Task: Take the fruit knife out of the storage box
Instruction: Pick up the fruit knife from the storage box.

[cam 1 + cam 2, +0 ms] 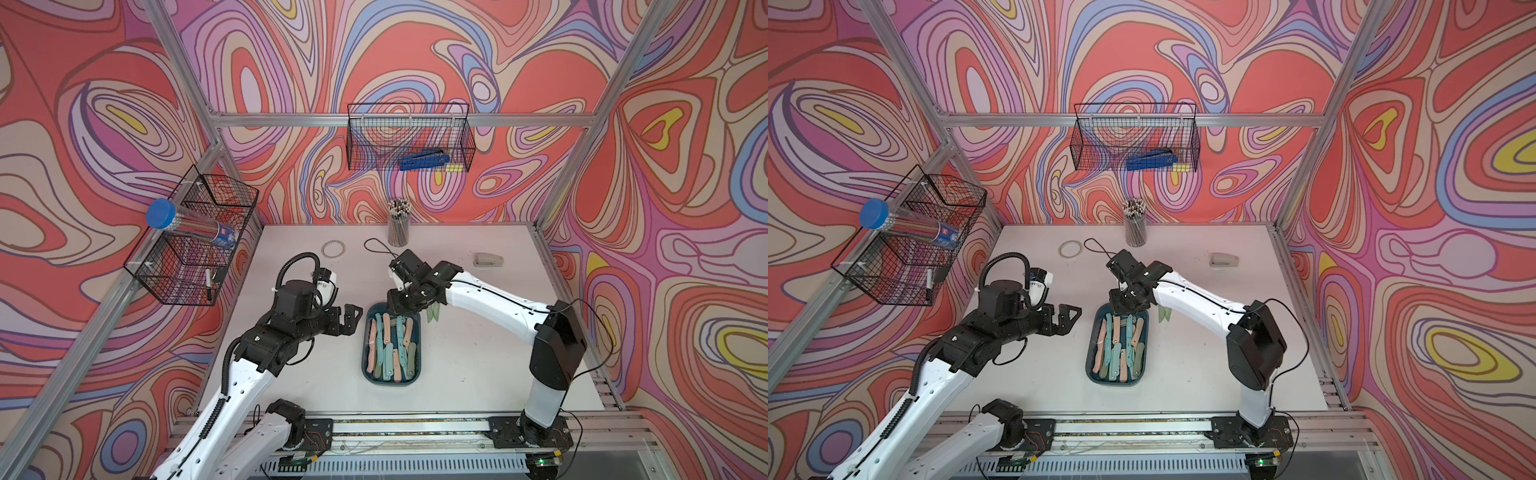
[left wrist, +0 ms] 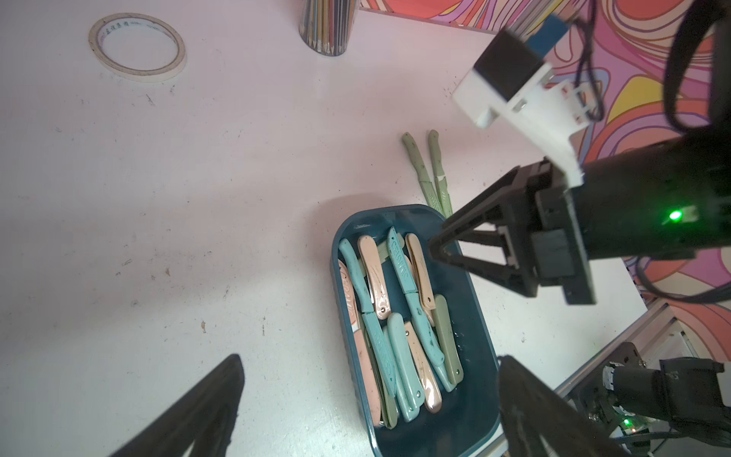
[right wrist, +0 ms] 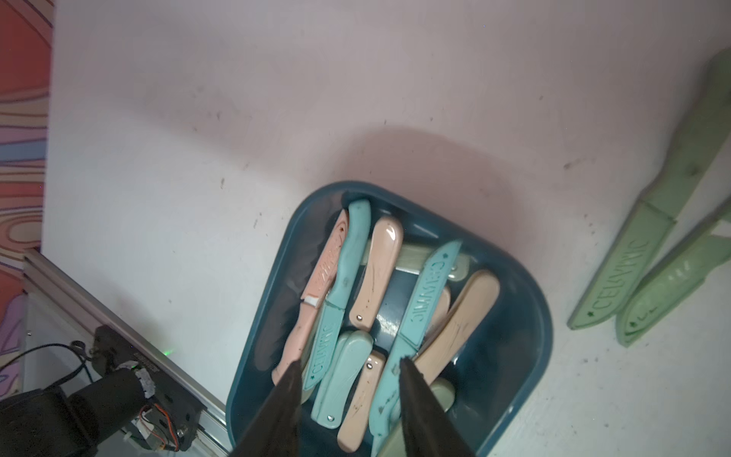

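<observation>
The dark teal storage box (image 1: 390, 383) (image 1: 1117, 382) lies mid-table, holding several fruit knives (image 1: 390, 345) with teal, pink and green sheaths. Two green fruit knives (image 1: 432, 311) (image 2: 431, 178) (image 3: 633, 269) lie on the table just past its far right corner. My right gripper (image 1: 395, 305) (image 3: 349, 362) hangs over the box's far end, pointing down. Its fingers are partly apart, and the knives show in the gap below them. Nothing is clamped. My left gripper (image 1: 353, 318) (image 2: 370, 358) stands wide open beside the box's left side, and it is empty.
A pencil cup (image 1: 399, 224), a tape ring (image 1: 333, 249) and a grey stapler (image 1: 488, 261) sit along the table's back. Black wire baskets hang on the back wall (image 1: 409, 137) and the left wall (image 1: 195, 237).
</observation>
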### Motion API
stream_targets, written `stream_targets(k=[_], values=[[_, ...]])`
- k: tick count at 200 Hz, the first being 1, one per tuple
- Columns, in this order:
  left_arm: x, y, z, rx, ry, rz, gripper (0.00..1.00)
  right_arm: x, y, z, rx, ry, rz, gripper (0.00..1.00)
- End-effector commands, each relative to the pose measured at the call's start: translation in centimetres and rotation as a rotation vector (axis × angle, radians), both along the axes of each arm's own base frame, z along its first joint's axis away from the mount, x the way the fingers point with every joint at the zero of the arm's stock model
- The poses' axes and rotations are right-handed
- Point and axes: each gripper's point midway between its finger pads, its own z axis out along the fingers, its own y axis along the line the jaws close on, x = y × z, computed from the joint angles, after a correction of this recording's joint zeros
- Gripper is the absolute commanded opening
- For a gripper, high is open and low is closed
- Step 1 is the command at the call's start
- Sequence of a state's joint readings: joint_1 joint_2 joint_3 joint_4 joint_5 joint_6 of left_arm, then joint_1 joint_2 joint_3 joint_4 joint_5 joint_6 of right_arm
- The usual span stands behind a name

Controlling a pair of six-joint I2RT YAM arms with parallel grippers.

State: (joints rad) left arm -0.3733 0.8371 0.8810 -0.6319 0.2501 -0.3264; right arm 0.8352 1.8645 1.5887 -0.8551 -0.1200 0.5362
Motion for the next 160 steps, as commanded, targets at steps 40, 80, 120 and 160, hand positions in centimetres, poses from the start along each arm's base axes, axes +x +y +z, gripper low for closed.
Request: stream_targets(k=[40,80,120,160], values=[[-0.6,0.4,0.4,-0.001,-0.008,0.017,0.99,-1.0,0.6,-5.8,-0.114,0.096,-0.119,0.38],[-0.5,0.4,0.5,-0.004,-0.013,0.014,1.0,-0.9,0.8,-7.8,-0.13,0.124,-0.143,0.33],[-0.5,0.3,0.5,-0.006,-0.012,0.012,0.99,-0.8,0.7,-9.8,-0.158,0.138,-0.161,0.32],[-0.5,0.2,0.5,-0.007,-0.01,0.01,0.99,-0.2,0.6,-11.0,-0.185,0.12,-0.173,0.32]])
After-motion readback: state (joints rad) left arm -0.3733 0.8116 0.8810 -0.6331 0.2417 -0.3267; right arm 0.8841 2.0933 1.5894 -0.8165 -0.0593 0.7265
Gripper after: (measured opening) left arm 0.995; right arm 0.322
